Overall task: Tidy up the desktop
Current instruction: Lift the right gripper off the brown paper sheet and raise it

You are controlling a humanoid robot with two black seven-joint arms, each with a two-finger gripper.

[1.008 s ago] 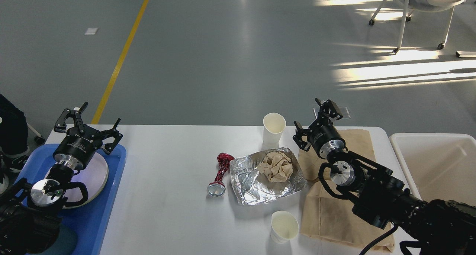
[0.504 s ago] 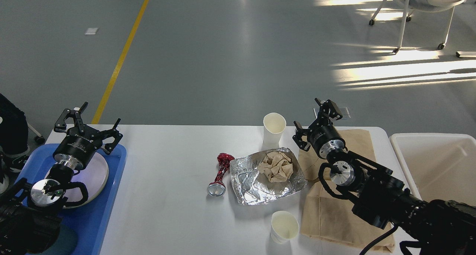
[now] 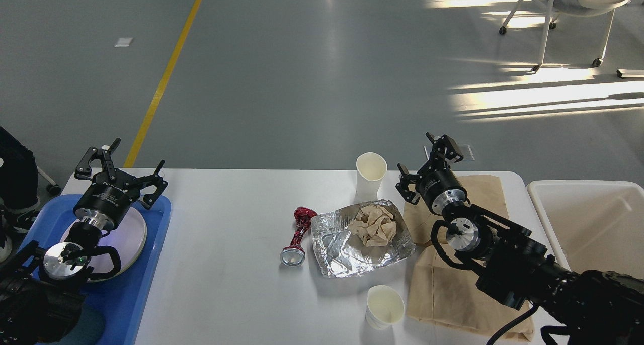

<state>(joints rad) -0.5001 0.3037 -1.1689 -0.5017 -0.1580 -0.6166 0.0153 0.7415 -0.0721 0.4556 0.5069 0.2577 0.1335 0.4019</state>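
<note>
The white desktop [image 3: 231,234] spans the view. On it lie a red metallic goblet [image 3: 298,236] on its side, a crumpled foil tray [image 3: 342,244] holding a wad of brown paper [image 3: 375,225], a white paper cup [image 3: 370,173] at the back edge, another paper cup [image 3: 384,307] near the front, and a brown paper bag [image 3: 453,284]. My left gripper [image 3: 121,166] is open and empty above the far end of a blue tray [image 3: 146,264]. My right gripper [image 3: 427,161] is open and empty over the bag's far end, right of the back cup.
A white round plate [image 3: 133,229] lies on the blue tray, under my left arm. A white rectangular bin [image 3: 588,219] stands off the desktop's right end. A white chair [image 3: 568,13] stands far back on the grey floor.
My left gripper has shifted very slightly to the right. My right arm and the objects have not moved.
</note>
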